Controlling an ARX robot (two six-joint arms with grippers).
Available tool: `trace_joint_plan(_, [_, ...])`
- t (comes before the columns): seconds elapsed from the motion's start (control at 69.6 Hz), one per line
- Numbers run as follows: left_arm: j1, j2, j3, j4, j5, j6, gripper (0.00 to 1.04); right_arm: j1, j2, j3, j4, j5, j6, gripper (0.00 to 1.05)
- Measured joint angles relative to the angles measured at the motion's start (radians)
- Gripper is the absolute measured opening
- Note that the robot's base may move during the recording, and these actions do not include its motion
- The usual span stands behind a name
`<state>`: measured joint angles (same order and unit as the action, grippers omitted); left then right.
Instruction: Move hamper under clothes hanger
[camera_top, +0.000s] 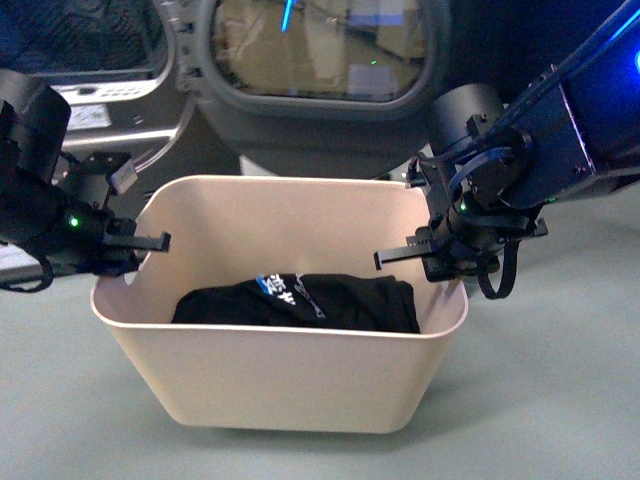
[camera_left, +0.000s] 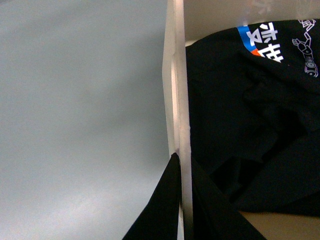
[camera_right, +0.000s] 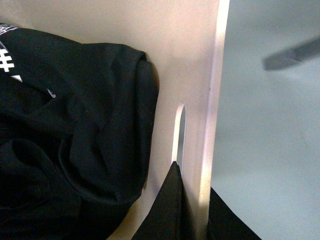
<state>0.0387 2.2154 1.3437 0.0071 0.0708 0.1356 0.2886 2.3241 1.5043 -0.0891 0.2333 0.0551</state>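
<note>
The beige hamper (camera_top: 290, 385) stands on the grey floor in the middle of the front view, with a black printed garment (camera_top: 300, 300) lying in its bottom. My left gripper (camera_top: 140, 245) is shut on the hamper's left rim. In the left wrist view its dark fingers (camera_left: 160, 210) pinch the thin wall (camera_left: 177, 75) from both sides. My right gripper (camera_top: 430, 255) is shut on the right rim. In the right wrist view one finger (camera_right: 167, 210) sits inside by the slot handle (camera_right: 180, 135), the other outside the wall (camera_right: 210, 100). The clothes hanger is out of view.
A grey machine with a large round glass door (camera_top: 320, 50) rises directly behind the hamper. Grey floor (camera_top: 560, 400) spreads to the right and in front. A blurred dark streak (camera_right: 292, 55) crosses the floor beyond the hamper's right wall; what it is I cannot tell.
</note>
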Motion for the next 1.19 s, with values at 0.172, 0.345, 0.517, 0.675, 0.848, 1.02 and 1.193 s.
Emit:
trace_joint_plan(0.172, [0.006, -0.001, -0.001, 0.000, -0.015, 0.000, 0.04, 0.009, 0.000, -0.001, 0.000, -0.008, -0.002, 0.03])
trace_joint_plan(0.345, [0.018, -0.005, -0.001, 0.000, -0.019, 0.001, 0.04, 0.021, -0.002, -0.001, 0.000, -0.012, -0.002, 0.03])
trace_joint_plan(0.517, [0.019, -0.005, -0.001, 0.000, -0.018, 0.001, 0.04, 0.021, -0.002, -0.002, 0.000, -0.013, -0.002, 0.03])
trace_joint_plan(0.675, [0.015, -0.005, -0.001, 0.000, -0.012, 0.001, 0.04, 0.015, -0.002, -0.002, 0.000, -0.008, -0.002, 0.03])
trace_joint_plan(0.848, [0.016, -0.008, -0.002, 0.000, -0.015, 0.001, 0.04, 0.016, -0.002, -0.002, 0.000, -0.010, -0.002, 0.03])
trace_joint_plan(1.02, [0.016, -0.008, -0.002, 0.000, -0.014, 0.001, 0.04, 0.016, -0.002, -0.002, 0.000, -0.010, -0.002, 0.03])
trace_joint_plan(1.193, [0.016, -0.009, -0.002, 0.000, -0.016, 0.001, 0.04, 0.017, -0.002, -0.002, 0.000, -0.010, -0.002, 0.03])
